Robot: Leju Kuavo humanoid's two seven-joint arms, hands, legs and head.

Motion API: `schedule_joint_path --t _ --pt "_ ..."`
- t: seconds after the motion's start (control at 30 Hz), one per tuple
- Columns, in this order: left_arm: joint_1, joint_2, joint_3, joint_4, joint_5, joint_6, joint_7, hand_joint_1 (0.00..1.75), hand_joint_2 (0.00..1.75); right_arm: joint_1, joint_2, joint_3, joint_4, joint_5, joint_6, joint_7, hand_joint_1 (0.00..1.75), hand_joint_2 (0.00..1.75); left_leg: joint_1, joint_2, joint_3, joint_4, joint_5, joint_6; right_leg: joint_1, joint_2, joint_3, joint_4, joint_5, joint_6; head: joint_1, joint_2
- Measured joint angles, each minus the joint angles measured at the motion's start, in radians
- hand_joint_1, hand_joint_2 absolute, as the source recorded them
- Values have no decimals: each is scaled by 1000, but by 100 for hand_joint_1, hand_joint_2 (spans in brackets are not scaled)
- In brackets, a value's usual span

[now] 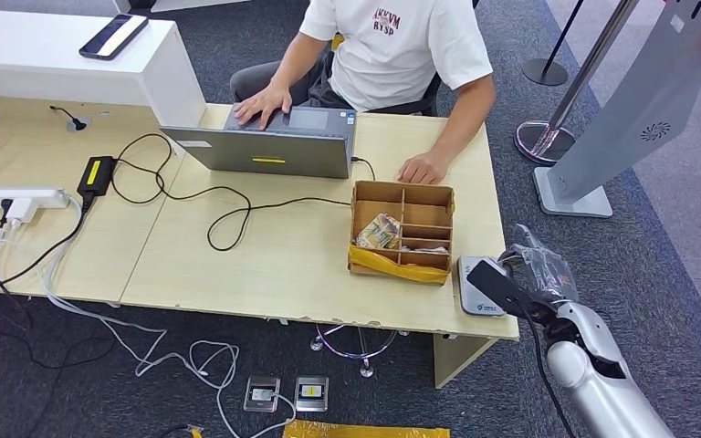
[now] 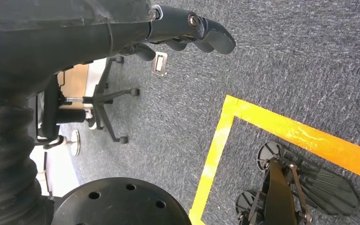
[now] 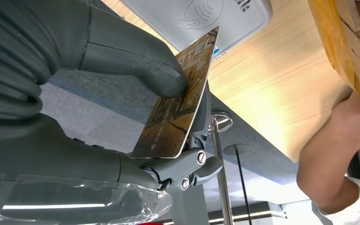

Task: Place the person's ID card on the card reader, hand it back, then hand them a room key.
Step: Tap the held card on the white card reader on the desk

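My right hand [image 1: 540, 274] hovers at the table's front right corner and pinches a brown card [image 3: 183, 108] printed with "HOTEL" between thumb and fingers. In the head view my dark wrist camera shows in front of the white card reader [image 1: 475, 294], which lies flat on the table edge. From the right wrist, the reader [image 3: 215, 14] lies close beyond the card's tip; I cannot tell whether they touch. My left hand [image 2: 192, 30] hangs over the carpet, fingers loosely extended, holding nothing. The person [image 1: 392, 55] sits behind the table with one hand [image 1: 423, 169] resting on it.
A cardboard compartment box [image 1: 424, 196] with yellow tape stands just left of the reader. A grey laptop [image 1: 274, 151], black cables and a power strip [image 1: 14, 196] occupy the table's left and middle. A grey kiosk stand [image 1: 621, 119] and stanchion base [image 1: 543, 141] are at right.
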Motion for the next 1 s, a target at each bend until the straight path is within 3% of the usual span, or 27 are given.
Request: schedule_joint_path --t 1.0 --pt "0 4 1 0 0 0 0 0 175 4 5 -14 7 0 0 0 175 175 0 0 0 0 0 0 0 0 0 0 0 0 0 0"
